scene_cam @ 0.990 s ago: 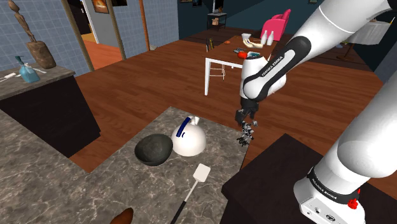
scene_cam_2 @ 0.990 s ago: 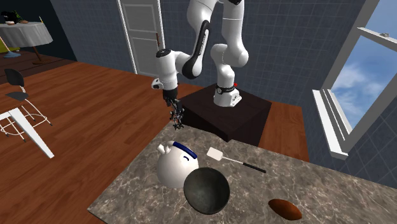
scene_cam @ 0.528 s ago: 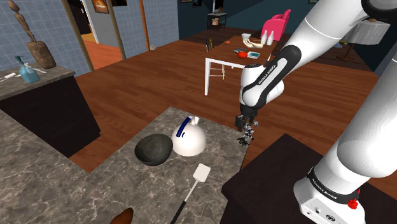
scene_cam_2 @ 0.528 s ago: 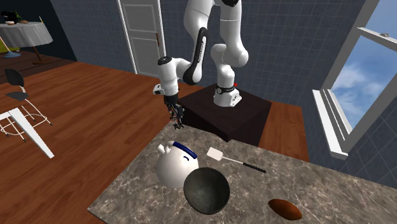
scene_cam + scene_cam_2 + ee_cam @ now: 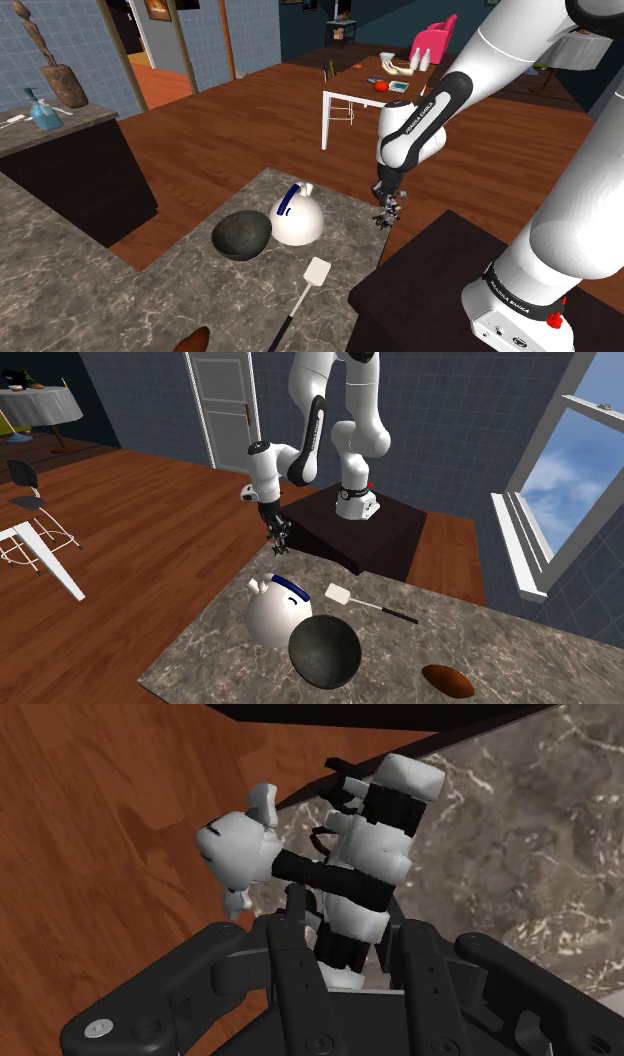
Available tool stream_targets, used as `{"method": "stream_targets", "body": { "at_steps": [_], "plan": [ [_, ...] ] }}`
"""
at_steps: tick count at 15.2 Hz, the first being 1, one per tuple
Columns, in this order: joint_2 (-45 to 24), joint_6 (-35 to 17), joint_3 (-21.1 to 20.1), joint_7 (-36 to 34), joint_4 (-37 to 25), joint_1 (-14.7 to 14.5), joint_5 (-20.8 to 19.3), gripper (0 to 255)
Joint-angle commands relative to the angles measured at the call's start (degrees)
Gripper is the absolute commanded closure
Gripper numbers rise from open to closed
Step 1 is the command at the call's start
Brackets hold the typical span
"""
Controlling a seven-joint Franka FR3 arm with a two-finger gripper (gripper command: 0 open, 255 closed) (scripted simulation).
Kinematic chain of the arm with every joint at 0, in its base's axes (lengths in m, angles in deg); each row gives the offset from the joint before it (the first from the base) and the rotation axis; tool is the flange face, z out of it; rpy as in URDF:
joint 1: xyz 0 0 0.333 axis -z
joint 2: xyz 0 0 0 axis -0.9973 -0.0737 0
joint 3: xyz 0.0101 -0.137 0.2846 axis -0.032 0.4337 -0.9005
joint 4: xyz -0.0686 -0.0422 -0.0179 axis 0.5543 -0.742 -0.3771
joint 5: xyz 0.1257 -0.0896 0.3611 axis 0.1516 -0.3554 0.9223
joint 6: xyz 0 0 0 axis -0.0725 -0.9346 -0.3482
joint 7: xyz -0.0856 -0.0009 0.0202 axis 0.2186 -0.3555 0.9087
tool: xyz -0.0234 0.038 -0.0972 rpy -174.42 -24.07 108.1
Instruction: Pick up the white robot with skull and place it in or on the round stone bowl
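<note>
Half the job looks done: the claw (image 5: 345, 926) is clamped on the white toy robot (image 5: 375, 844), both fingers pinching its lower body. The toy still stands on the corner of the counter, well apart from the dark round bowl (image 5: 241, 236), beyond the white domed pot (image 5: 297, 218) that sits just beside the bowl. What remains, I judge, is carrying the toy over the bowl and letting go.

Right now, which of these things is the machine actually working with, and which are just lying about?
In the job: gripper, the white robot toy it clasps, dark round bowl.
Just lying about: white dome with blue stripe, spatula, brown oval thing.
</note>
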Motion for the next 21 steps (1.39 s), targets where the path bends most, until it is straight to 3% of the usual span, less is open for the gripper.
{"method": "stream_targets", "body": {
  "at_steps": [1,8,21],
  "plan": [
    [0.0,0.0,0.0,0.0,0.0,0.0,0.0,255],
    [0.0,0.0,0.0,0.0,0.0,0.0,0.0,255],
    [11.4,12.1,-0.1,0.3,-0.6,-0.1,-0.3,255]
  ]
}}
